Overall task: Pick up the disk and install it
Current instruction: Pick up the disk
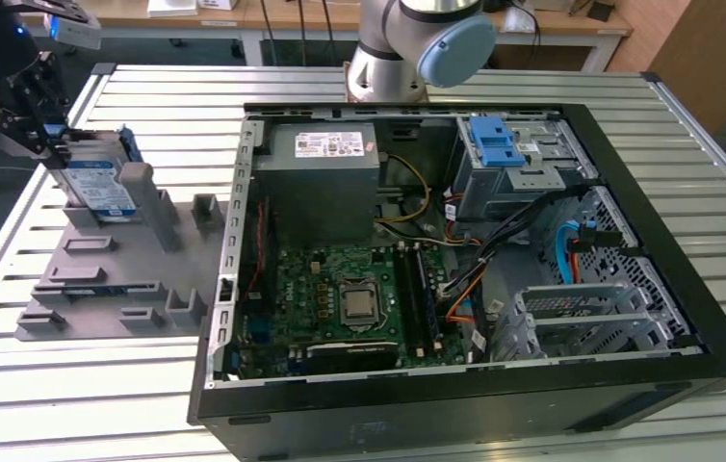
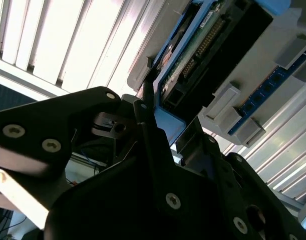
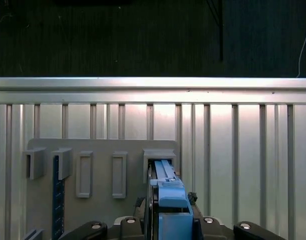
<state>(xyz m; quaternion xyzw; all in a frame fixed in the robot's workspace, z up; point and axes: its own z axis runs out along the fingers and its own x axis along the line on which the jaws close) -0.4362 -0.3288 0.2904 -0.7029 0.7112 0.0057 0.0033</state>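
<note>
Nearest me, the open computer case (image 1: 466,409) holds a grey cage (image 1: 536,173); upper left in the exterior view, my end effector's part-open fingers are around the disk (image 1: 100,188), upright in the grey holder (image 1: 106,279).

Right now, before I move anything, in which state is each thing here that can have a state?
disk: standing on edge in a slot of the grey holder, not yet in the computer case.
gripper: at the disk's upper end.
computer case: lying on its side, open, its inner parts exposed.
drive cage: mounted inside the case, with its blue latch on top.
</note>
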